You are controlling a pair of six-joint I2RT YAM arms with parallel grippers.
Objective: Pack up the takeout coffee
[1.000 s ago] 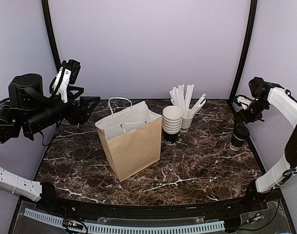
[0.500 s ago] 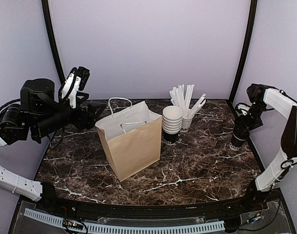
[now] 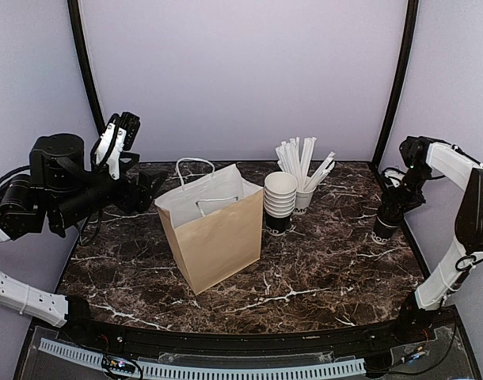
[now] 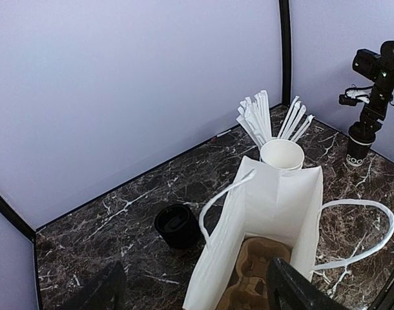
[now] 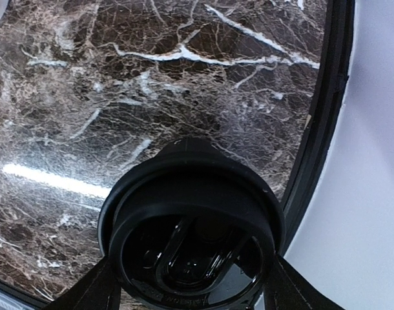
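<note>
Claw (image 3: 386, 215) lower around takeout coffee (image 3: 382, 231)

Table top (image 3: 321, 269): dark brown marble-look slab, white veins, polished, glare streaks in right wrist view
Takeout coffee (image 3: 382, 231): black paper wall, matt, white print; lid (image 5: 194, 219) black plastic, smooth, glossy
Bag (image 3: 218, 241): brown kraft paper, matt, creased; inside white; handles (image 4: 393, 225) white paper cord
Cup carrier (image 4: 255, 271) in bag: brown moulded pulp, rough
Straws (image 3: 301, 162): white paper wrap
Stacked cups (image 3: 279, 202): white paper outside, black at the bottom, white inside
Walls (image 3: 241, 71): pale lilac, smooth, matt
</note>
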